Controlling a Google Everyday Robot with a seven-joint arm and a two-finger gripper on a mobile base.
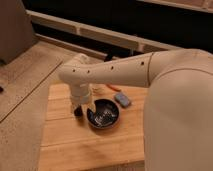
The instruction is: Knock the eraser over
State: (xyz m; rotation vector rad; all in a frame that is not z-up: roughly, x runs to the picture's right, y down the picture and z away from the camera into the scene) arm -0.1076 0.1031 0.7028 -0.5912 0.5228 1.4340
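Observation:
A small grey-blue rectangular block (122, 100), which looks like the eraser, sits on the wooden table (65, 145) just right of a black bowl (103, 115). My gripper (83, 109) hangs down from the white arm (115, 70) over the left part of the table, at the bowl's left rim. It is a short way left of the block and not touching it. A dark fingertip (77, 111) shows well above the wood.
A thin orange object (113, 88) lies behind the block near the table's back edge. The arm's large white body (180, 115) covers the right side of the view. Speckled floor surrounds the table at left, and a dark wall with rails runs behind.

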